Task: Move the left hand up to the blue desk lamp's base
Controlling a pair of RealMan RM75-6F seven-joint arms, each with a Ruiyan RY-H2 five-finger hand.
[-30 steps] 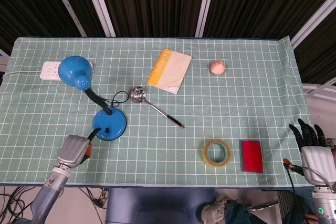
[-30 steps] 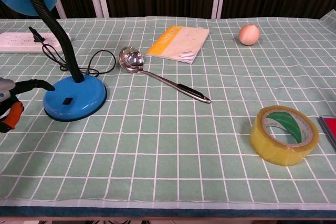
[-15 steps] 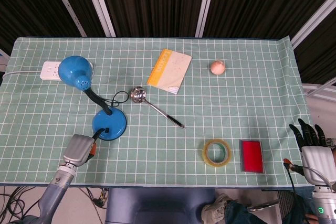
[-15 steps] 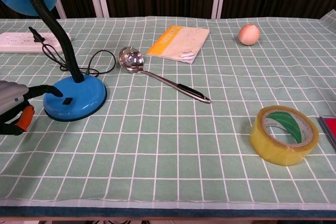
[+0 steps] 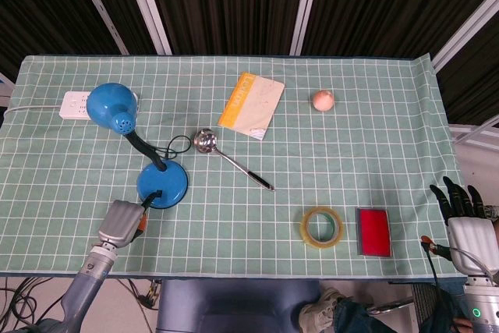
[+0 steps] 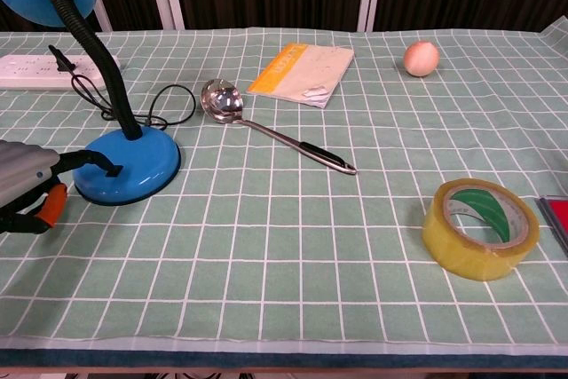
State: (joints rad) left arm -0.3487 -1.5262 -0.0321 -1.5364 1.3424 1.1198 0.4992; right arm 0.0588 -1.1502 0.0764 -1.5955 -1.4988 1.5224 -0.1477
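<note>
The blue desk lamp stands at the left of the table, its round base (image 5: 162, 185) (image 6: 127, 164) under a black gooseneck and blue shade (image 5: 111, 107). My left hand (image 5: 121, 222) (image 6: 27, 179) sits just in front and to the left of the base, holding nothing. One dark finger (image 6: 93, 159) reaches onto the base's top by the black switch; another curls below it, apart from the base. My right hand (image 5: 466, 216) hangs off the table's right edge with its fingers spread and nothing in it.
The lamp's cord runs to a white power strip (image 5: 76, 104). A metal ladle (image 5: 230, 159), a yellow booklet (image 5: 251, 104), a pink ball (image 5: 323, 100), a tape roll (image 5: 320, 226) and a red card (image 5: 373, 231) lie to the right.
My left hand has moved right and slightly back toward the lamp base, and its finger now reaches onto the base's top. The right hand has not moved.
</note>
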